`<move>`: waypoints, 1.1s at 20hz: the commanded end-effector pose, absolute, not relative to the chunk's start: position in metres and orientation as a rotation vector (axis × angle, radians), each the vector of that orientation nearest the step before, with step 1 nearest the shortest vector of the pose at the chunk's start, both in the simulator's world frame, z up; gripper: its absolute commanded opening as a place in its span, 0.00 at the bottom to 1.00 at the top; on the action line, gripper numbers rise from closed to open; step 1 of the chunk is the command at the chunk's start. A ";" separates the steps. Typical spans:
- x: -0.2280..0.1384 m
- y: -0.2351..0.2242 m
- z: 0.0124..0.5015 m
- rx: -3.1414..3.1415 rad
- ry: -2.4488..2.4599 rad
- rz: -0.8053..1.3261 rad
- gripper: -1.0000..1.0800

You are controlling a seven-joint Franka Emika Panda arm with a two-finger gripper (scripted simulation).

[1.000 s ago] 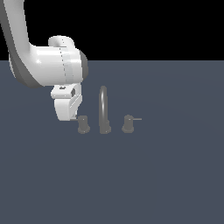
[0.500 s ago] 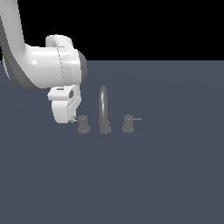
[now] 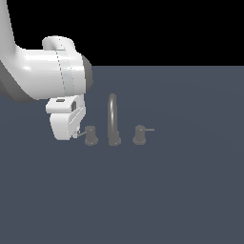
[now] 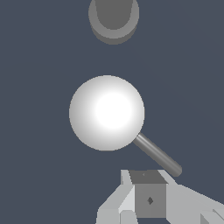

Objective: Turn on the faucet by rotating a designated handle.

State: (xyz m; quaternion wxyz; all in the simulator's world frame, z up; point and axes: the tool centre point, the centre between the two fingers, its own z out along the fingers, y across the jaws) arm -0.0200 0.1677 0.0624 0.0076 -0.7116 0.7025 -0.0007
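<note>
On the dark slate-blue bench [image 3: 190, 190] stands the faucet [image 3: 113, 120], a dull grey set with a tall thin arched spout in the middle and a stubby knob on either side. The handle [image 3: 90, 136] is the knob on the exterior view's left, its thin lever rod pointing toward that same side. The twin knob [image 3: 139, 135] sits on the exterior view's right of the spout, its rod pointing right.

The white Panda arm [image 3: 45, 76] comes in from the exterior view's upper left, and its pincer [image 3: 75, 135] hangs low just beside the handle, at the tip of the lever rod. In the wrist view the handle's knob [image 4: 106, 113] shows as a bright round cap with the rod [image 4: 157, 155] running out from it; one finger [image 4: 149, 194] of the pincer sits right next to the rod's free end. The base of the spout [image 4: 113, 19] lies beyond the knob. Whether the pincer is spread or pressed together cannot be told.
</note>
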 end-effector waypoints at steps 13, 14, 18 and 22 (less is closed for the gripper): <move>-0.044 0.147 0.062 -2.247 2.176 0.007 0.00; -0.043 0.140 0.062 -2.245 2.181 0.006 0.00; -0.038 0.112 0.063 -2.236 2.199 0.003 0.00; -0.034 0.091 0.063 -2.229 2.213 0.000 0.00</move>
